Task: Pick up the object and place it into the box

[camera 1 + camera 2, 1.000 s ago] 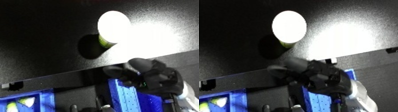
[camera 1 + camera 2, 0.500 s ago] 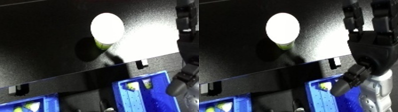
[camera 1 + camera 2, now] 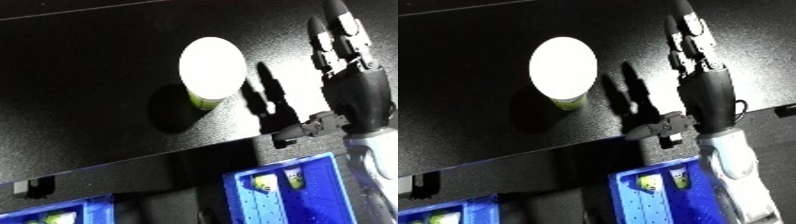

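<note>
Cup [image 3: 211, 70]: white top, green base (upright); right hand [image 3: 706, 90] fingers straight, apart.

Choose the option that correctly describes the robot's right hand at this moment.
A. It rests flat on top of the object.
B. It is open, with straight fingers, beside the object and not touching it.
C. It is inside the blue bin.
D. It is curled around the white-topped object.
B: the right hand has its fingers extended over the black table, to the right of the white-topped object, with a gap between them.
</note>
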### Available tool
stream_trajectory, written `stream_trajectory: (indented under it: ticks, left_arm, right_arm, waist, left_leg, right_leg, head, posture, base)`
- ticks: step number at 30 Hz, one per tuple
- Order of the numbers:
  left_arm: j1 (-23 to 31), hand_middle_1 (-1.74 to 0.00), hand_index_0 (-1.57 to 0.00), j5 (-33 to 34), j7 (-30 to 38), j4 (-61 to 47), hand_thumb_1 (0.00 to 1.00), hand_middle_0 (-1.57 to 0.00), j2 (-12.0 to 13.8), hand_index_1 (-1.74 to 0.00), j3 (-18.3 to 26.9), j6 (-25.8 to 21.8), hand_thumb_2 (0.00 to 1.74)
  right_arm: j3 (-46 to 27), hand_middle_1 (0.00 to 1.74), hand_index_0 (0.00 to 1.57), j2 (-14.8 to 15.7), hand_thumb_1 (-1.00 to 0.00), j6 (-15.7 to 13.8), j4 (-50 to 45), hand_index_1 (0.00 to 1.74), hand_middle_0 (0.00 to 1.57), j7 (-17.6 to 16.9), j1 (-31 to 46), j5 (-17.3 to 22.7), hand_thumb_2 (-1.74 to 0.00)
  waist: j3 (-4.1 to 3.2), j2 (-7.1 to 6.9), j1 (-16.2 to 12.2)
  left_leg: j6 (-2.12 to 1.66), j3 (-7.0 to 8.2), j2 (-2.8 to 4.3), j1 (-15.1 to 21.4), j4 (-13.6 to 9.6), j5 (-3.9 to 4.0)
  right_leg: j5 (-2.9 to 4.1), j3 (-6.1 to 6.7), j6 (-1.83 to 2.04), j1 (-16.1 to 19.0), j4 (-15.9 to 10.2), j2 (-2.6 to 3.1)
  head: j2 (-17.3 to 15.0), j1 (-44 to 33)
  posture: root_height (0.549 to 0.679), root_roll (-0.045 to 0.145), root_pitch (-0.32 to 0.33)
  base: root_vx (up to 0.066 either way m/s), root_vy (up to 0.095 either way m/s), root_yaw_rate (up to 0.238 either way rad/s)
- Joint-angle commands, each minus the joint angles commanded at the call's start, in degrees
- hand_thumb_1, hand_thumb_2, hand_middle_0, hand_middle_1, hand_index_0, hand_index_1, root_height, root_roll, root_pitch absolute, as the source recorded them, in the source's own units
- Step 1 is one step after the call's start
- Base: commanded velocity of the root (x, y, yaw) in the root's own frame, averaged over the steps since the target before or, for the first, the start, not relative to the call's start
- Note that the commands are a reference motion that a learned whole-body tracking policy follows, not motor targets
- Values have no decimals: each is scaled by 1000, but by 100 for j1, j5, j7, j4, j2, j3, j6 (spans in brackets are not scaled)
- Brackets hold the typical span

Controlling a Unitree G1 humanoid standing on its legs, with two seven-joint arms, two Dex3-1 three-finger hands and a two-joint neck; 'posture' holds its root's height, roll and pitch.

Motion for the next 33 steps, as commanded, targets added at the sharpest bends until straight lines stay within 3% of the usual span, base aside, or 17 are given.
stream_trajectory:
  ticks: [12, 23, 33]
  left_arm:
    - [-112, 0, 0, 90, 0, -12, 0, 0, 11, 0, -147, 89, 0]
    - [-177, 0, 0, 156, 1, -35, 0, 0, -55, 0, -245, 185, 0]
    - [-193, 0, 0, 149, -2, -77, 0, 0, -82, 0, -302, 254, 0]
  right_arm:
    - [850, 0, 0, 89, 0, 689, 759, 0, 0, 257, -730, -8, 0]
    - [1193, 0, 0, 371, 0, 945, 758, 0, 0, 302, -1125, -11, 0]
    - [1325, 870, 785, 600, -500, 1042, 523, 870, 785, 371, -1243, -16, -870]
  waist:
    - [-3, 52, 220]
    - [-27, 75, 315]
    - [-41, 91, 347]
  left_leg:
    - [12, -108, -70, -47, 49, 0]
    - [8, -142, -121, -54, 39, 13]
    - [4, -138, -132, -71, 82, -5]
  right_leg:
    - [-51, -61, -44, -9, 92, -60]
    - [-68, -79, -52, -5, 111, -95]
    - [-75, -73, -49, -16, 141, -133]
  head:
    - [-38, 455]
    - [-73, 667]
    - [-123, 806]
  posture:
    - [641, 57, -21]
    - [641, 61, -21]
    - [641, 66, -22]
  base:
    - [8, -9, 77]
    - [18, 3, 39]
    - [19, 9, 25]
